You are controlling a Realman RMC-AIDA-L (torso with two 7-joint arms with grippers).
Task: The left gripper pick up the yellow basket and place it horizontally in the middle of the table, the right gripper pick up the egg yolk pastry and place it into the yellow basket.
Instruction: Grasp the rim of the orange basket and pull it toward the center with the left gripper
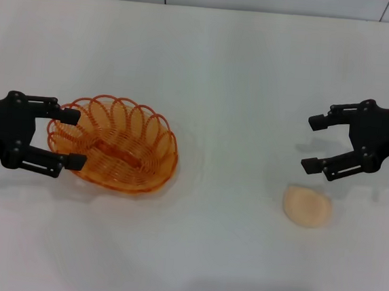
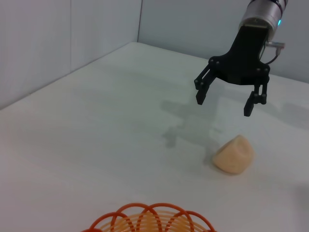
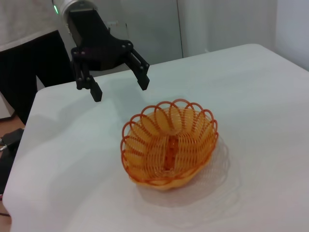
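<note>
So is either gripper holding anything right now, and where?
Nothing is held. The left gripper is open at the basket rim, above it; the right gripper is open above the pastry.

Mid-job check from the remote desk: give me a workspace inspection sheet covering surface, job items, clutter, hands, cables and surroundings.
Surface: white table, no spills seen.
Job's things: yellow basket upright, nothing in it, on the robot's left; egg yolk pastry on the table at the right, outside the basket.
Clutter: nothing seen.
Hands: left hand open, fingertips at the basket's rim, raised above it in the right wrist view; right hand open, above and beyond the pastry.
Cables: thin lead by the right wrist.
Surroundings: grey wall panels.
</note>
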